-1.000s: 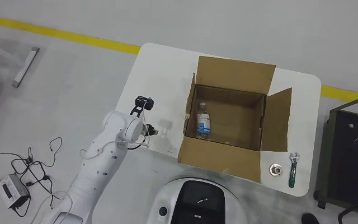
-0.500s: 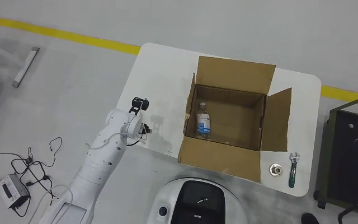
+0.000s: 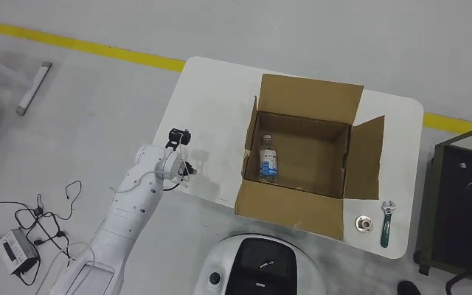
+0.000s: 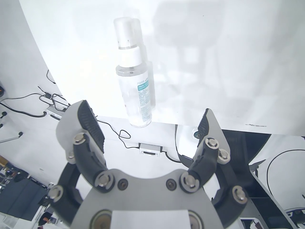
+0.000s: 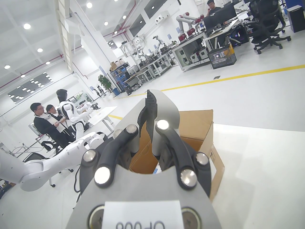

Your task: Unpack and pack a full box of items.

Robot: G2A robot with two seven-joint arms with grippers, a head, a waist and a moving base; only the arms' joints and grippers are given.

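Note:
A clear spray bottle (image 4: 134, 82) with a see-through cap seems to lie flat on the white table (image 3: 214, 96), its base at the table's front edge, near the left corner. My left gripper (image 4: 144, 110) is open just off that edge, a short way back from the bottle's base and holding nothing. In the top view the left gripper (image 3: 186, 169) is at the table's front left corner. The open cardboard box (image 3: 299, 203) stands mid-table with a water bottle (image 3: 268, 157) lying inside by its left wall. My right gripper (image 5: 149, 110) is shut and empty, with the cardboard box (image 5: 197, 129) beyond it.
A green-handled wrench (image 3: 387, 223) and a small round metal part (image 3: 363, 223) lie at the table's front right corner. A dark green cabinet (image 3: 450, 206) stands right of the table. Cables (image 3: 44, 221) lie on the floor at the left.
My left arm has moved left along the table's front edge, toward the spray bottle, with its gripper open. The box and water bottle have not moved.

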